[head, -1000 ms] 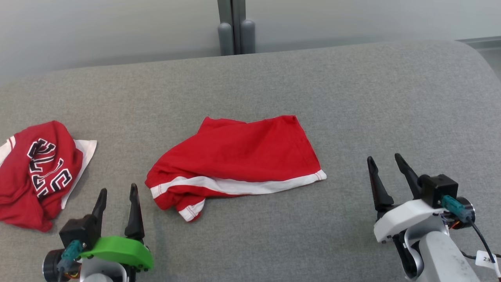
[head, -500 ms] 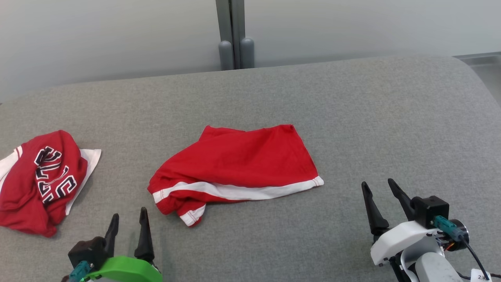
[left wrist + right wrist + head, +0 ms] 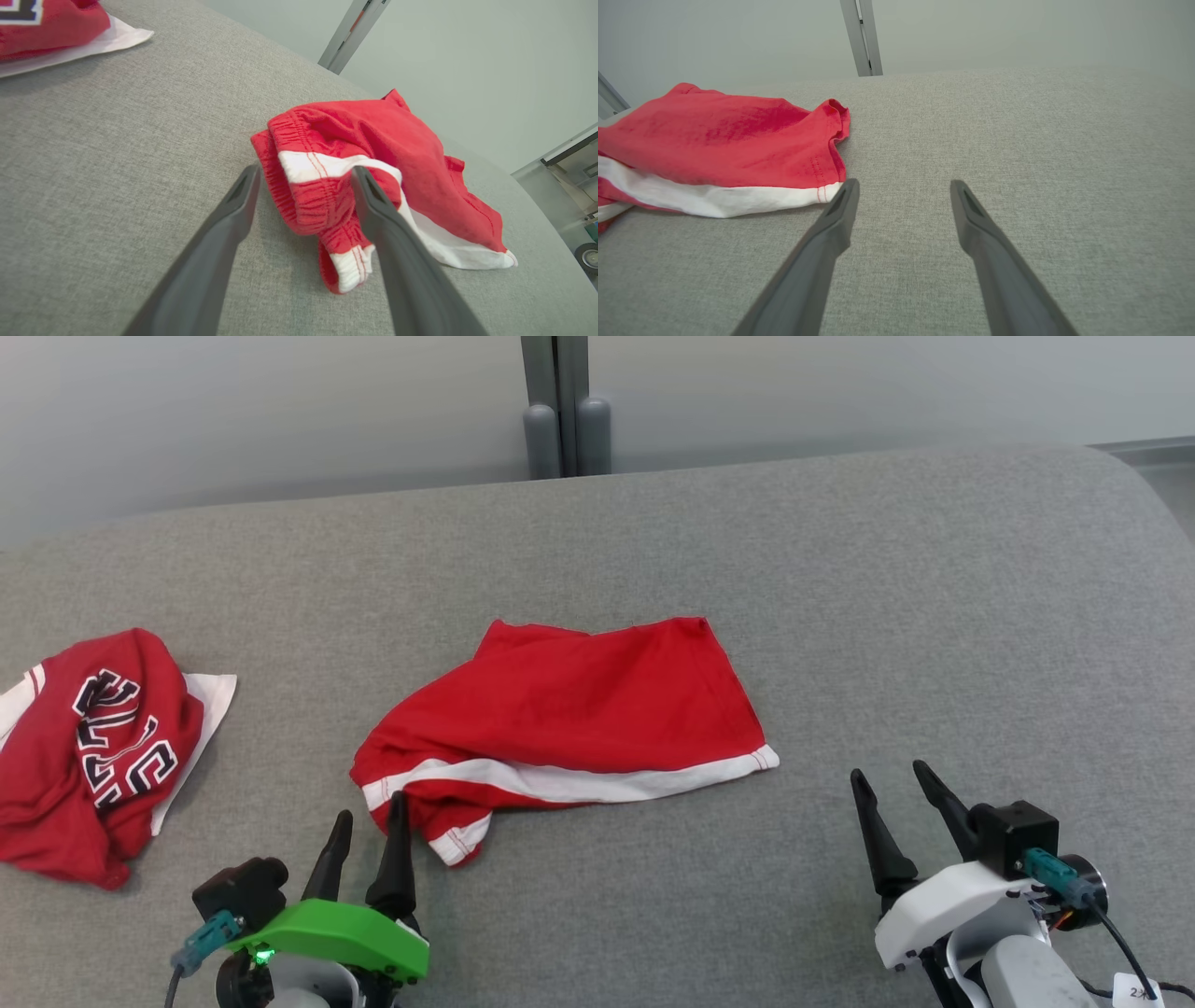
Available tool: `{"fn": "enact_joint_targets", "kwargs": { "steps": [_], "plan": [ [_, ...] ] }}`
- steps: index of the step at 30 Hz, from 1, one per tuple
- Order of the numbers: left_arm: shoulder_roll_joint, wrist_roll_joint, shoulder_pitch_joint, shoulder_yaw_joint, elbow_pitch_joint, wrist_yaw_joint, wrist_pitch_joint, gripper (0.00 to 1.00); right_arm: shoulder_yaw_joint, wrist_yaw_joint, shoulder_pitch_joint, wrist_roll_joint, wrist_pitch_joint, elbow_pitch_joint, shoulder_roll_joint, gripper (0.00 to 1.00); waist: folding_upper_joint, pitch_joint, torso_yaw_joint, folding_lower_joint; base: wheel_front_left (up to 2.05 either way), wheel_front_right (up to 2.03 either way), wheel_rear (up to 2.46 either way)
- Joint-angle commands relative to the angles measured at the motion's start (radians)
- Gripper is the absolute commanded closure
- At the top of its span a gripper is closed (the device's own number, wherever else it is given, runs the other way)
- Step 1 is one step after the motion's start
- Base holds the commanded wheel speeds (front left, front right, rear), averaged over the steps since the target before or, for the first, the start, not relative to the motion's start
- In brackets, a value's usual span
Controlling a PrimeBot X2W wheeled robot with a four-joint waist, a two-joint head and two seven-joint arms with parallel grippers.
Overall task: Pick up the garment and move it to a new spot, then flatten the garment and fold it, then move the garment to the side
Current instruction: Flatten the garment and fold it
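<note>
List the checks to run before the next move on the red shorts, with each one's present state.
1. Left gripper open: ok.
2. Right gripper open: ok.
3. Left gripper aimed at the red shorts: ok, their bunched waistband lies straight ahead in the left wrist view.
4. Left fingers touching cloth: cannot tell.
5. Right gripper lined up on the white hem corner: not ok, the corner lies beside one finger, outside the gap.
6. Lettered jersey apart from the shorts: ok, grey surface lies between them.
</note>
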Motion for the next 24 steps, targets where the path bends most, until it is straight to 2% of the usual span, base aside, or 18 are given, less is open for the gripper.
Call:
{"fn": "enact_joint_targets", "kwargs": {
  "steps": [1, 12, 20, 24],
  "plan": [
    [0.014, -0.033, -0.021, -0.014, 0.009, -0.005, -0.001, 0.00, 0.002, -0.001, -0.012, 0.005, 0.000, -0.001, -0.004, 0.00, 0.0000, 0.007, 0.001, 0.0000, 0.00, 0.00, 0.00],
    [0.090, -0.325, -0.094, -0.169, 0.031, -0.005, -0.001, 0.00, 0.010, -0.001, -0.035, 0.004, 0.000, 0.001, -0.004, 0.00, 0.0000, 0.042, 0.007, 0.0000, 0.00, 0.00, 0.00],
    [0.139, -0.438, -0.121, -0.263, -0.011, -0.005, -0.001, 0.00, 0.016, -0.001, -0.042, 0.007, 0.000, 0.000, -0.004, 0.00, 0.0000, 0.055, 0.013, 0.0000, 0.00, 0.00, 0.00],
    [0.155, -0.464, -0.127, -0.278, -0.038, -0.005, -0.001, 0.00, 0.015, -0.001, -0.046, 0.005, 0.000, -0.001, -0.004, 0.00, 0.0000, 0.060, 0.018, 0.0000, 0.00, 0.00, 0.00]
  ]
}}
